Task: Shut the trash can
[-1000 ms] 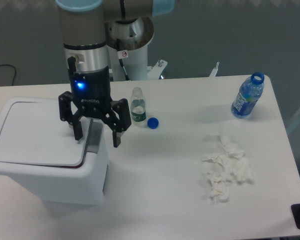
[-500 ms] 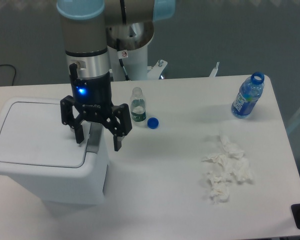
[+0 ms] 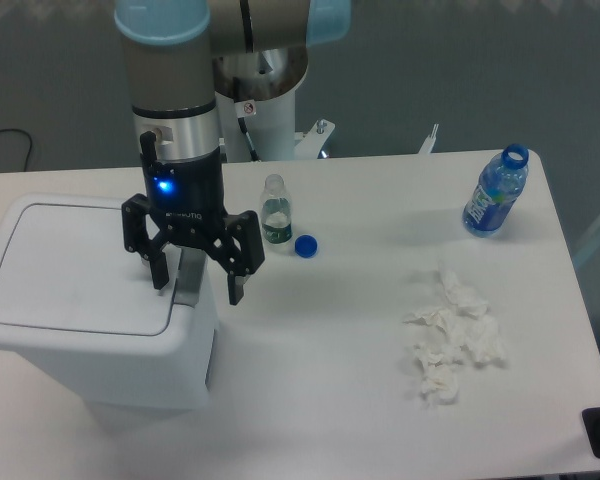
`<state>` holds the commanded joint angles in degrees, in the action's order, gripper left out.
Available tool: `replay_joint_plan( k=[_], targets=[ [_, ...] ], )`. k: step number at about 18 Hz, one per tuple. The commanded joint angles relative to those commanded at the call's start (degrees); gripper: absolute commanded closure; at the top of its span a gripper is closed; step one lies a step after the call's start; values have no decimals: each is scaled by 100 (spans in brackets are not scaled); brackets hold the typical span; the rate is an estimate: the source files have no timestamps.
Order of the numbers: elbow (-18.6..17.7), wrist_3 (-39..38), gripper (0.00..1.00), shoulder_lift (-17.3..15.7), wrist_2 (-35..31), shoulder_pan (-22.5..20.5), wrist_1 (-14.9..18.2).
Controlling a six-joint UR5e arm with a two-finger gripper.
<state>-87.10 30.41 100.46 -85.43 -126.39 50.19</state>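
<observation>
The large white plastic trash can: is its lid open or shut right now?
Shut. The large white plastic trash can's flat lid lies level on the rim with no visible gap. The open gripper hangs over its right edge.

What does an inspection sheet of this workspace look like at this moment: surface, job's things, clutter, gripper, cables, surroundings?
Surface: white table, bare in the front middle.
Job's things: large white plastic trash can at the left; its flat white lid lies down flat.
Clutter: small clear bottle uncapped, blue cap beside it; blue-labelled bottle at far right, capped; crumpled white tissues.
Gripper: black two-finger gripper open, over the can's right rim by the grey latch tab; holds nothing.
Cables: black cable on the floor, far left.
Surroundings: grey floor; robot base behind the table.
</observation>
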Motion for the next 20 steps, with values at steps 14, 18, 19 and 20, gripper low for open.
replay_joint_plan(
  k=[14, 18, 19, 20],
  targets=[
    [18, 447, 0, -228, 0, -341, 44],
    [-149, 1298, 0, -378, 0, -922, 97],
    [-158, 1527, 0, -378, 0, -1053, 97],
    [-176, 1721, 0, -369, 0, -1220, 105]
  ],
)
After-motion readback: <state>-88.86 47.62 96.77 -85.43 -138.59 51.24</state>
